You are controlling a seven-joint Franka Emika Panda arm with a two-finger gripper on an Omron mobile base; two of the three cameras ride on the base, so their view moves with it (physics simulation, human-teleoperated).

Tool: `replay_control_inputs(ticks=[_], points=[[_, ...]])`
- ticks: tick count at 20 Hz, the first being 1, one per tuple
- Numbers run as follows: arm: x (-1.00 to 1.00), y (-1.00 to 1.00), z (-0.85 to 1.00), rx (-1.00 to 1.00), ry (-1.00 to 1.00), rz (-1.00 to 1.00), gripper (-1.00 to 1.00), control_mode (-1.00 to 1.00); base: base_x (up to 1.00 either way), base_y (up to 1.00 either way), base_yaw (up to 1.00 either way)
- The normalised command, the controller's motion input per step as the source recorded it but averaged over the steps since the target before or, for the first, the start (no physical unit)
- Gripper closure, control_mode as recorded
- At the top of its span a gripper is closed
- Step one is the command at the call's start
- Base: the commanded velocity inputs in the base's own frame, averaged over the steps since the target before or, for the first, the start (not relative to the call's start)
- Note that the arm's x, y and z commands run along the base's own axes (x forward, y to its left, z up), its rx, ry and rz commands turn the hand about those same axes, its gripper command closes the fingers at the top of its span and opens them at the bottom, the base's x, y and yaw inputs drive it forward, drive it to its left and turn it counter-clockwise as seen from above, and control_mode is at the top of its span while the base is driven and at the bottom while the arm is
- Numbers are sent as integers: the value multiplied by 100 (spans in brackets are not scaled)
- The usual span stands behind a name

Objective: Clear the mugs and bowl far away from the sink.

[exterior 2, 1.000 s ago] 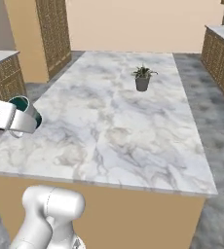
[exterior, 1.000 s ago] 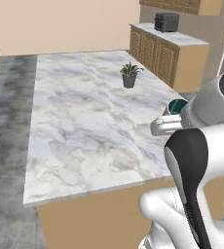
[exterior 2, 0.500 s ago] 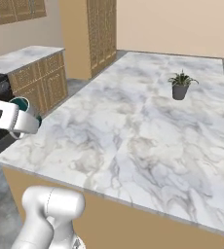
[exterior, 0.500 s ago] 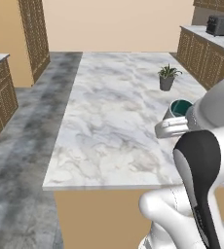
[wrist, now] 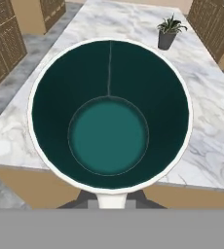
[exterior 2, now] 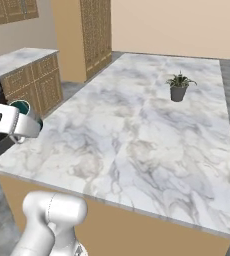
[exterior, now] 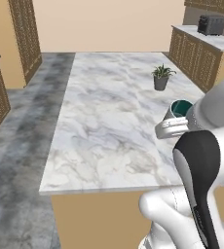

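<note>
Where hand view looks down, teal mug (wrist: 109, 116) interior; toaster (exterior: 211, 24) in left base view.

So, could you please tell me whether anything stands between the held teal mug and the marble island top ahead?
Nothing visible does. The tool holds the teal mug; the potted plant stands far off on the island top.

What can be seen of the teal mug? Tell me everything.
The mug is teal inside, with a thin white rim and a lighter round bottom; it looks empty and glazed like ceramic. It is held upright in the air at the near edge of the marble island, mouth up. The gripper is shut on it at the rim, where its white handle seems to be.
</note>
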Motion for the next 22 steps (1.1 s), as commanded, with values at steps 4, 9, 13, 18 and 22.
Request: replay_control_inputs(ticks=[4, 9, 13, 18, 22], points=[[96, -44, -24, 11, 22, 27, 100, -100, 0, 0, 0], [74, -32, -41, 7, 11, 30, 100, -100, 0, 0, 0], [90, -3, -51, 0, 8, 15, 100, -100, 0, 0, 0], [67, 11, -35, -4, 12, -1, 100, -100, 0, 0, 0], [61, 4, -37, -5, 8, -2, 100, -100, 0, 0, 0]])
